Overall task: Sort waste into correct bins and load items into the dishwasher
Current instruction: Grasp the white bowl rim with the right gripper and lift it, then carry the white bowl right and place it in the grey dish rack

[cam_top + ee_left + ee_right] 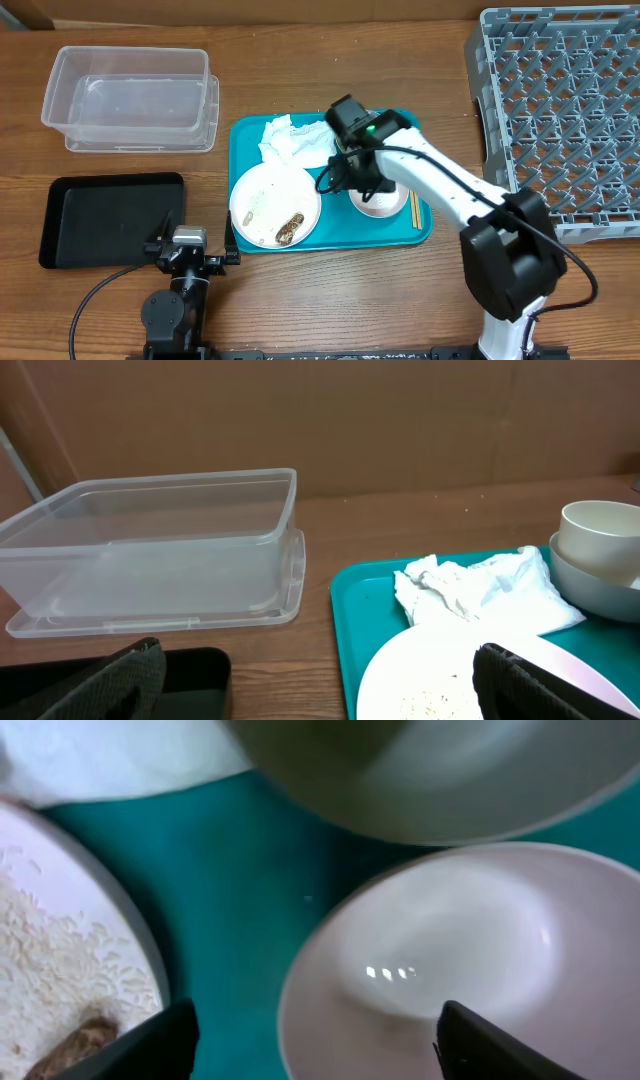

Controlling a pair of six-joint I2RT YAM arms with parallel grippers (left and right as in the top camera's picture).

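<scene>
Right gripper: fingers spread, straddling the bowl, not gripping it; cup just beyond, plate with rice off the left finger. Left gripper: fingers spread, empty, tub ahead. Rack, tub and black tray look bare; napkins and chopsticks unsorted. Seemingly nothing done.

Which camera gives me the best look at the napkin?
Left wrist: the napkin sits close and nearly whole on the teal tray. Overhead shows it smaller, from above. Right wrist catches only a blurred white corner.
</scene>
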